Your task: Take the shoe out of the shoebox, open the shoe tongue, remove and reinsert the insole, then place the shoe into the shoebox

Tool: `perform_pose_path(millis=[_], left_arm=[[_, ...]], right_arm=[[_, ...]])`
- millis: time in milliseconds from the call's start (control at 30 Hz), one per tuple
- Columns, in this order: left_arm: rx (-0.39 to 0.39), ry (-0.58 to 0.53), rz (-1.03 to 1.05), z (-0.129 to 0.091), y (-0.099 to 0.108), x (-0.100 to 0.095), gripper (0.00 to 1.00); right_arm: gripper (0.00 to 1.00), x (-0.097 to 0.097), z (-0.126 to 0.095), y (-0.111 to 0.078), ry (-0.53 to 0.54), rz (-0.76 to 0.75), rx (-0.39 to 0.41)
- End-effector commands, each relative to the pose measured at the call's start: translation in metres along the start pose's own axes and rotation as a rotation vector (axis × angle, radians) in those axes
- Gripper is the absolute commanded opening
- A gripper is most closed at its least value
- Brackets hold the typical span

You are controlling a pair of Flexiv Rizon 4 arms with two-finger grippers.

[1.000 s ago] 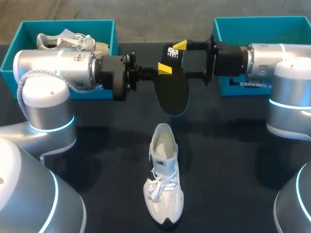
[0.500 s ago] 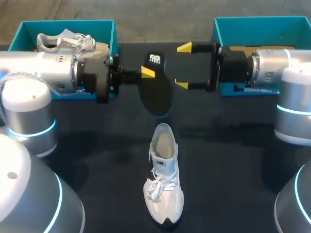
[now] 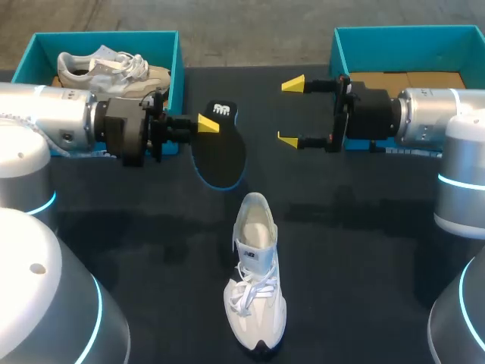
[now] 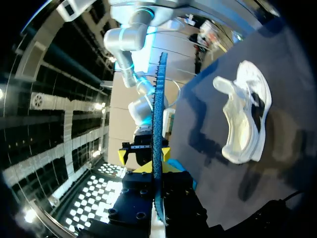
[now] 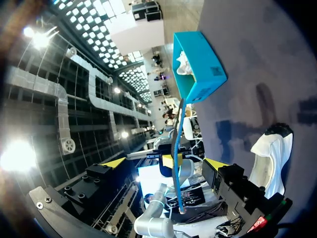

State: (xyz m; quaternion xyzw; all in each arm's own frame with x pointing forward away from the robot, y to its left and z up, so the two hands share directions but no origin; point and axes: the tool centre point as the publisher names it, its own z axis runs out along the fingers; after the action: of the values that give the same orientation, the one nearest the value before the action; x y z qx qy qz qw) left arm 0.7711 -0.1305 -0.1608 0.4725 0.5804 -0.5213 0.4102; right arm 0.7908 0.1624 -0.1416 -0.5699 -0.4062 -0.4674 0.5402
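With the insole (image 3: 220, 148) out and held up over the table (image 3: 364, 250), this looks like the remove-and-reinsert step, roughly the task's midpoint by my guess. Holding it is the left gripper (image 3: 203, 125), clamped on the insole's side. One yellow tip shows on top and the other is hidden behind it. The left wrist view has the insole edge-on between the fingers.

Across from it the right gripper (image 3: 289, 111) is spread wide, holding nothing and touching nothing, near the insole's other side.

The white shoe (image 3: 256, 273) stands on the table just short of the insole, heel end toward it, mouth open.

Next move probably calls for tilting the insole down and feeding it toe-first into that mouth. The free gripper could steady the shoe, since it may slide.

The right shoebox (image 3: 409, 32) holds no shoe. The left shoebox (image 3: 106, 35) holds a second shoe (image 3: 106, 67).
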Motion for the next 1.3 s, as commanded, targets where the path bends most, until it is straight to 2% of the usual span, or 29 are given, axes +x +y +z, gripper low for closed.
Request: perform_pose_path(millis=[33,167,333,800,1300], left_arm=[[0.032,-0.001,-0.098,-0.005,-0.005,0.0,0.0],[0.101,-0.02,-0.301,-0.006,-0.011,-0.004,0.0],[0.143,-0.037,-0.509,-0.006,-0.016,-0.01,0.0],[0.15,-0.011,-0.963,-0.005,-0.019,-0.012,0.0],[0.155,-0.002,-0.978,-0.006,-0.019,-0.013,0.0]], right_arm=[[1.0,0.0,0.0,-0.003,0.001,-0.001,-0.007],[1.0,0.0,0.0,-0.003,0.001,-0.001,-0.007],[1.0,0.0,0.0,-0.003,0.001,-0.001,-0.007],[1.0,0.0,0.0,-0.003,0.001,-0.001,-0.007],[1.0,0.0,0.0,-0.003,0.001,-0.001,-0.007]])
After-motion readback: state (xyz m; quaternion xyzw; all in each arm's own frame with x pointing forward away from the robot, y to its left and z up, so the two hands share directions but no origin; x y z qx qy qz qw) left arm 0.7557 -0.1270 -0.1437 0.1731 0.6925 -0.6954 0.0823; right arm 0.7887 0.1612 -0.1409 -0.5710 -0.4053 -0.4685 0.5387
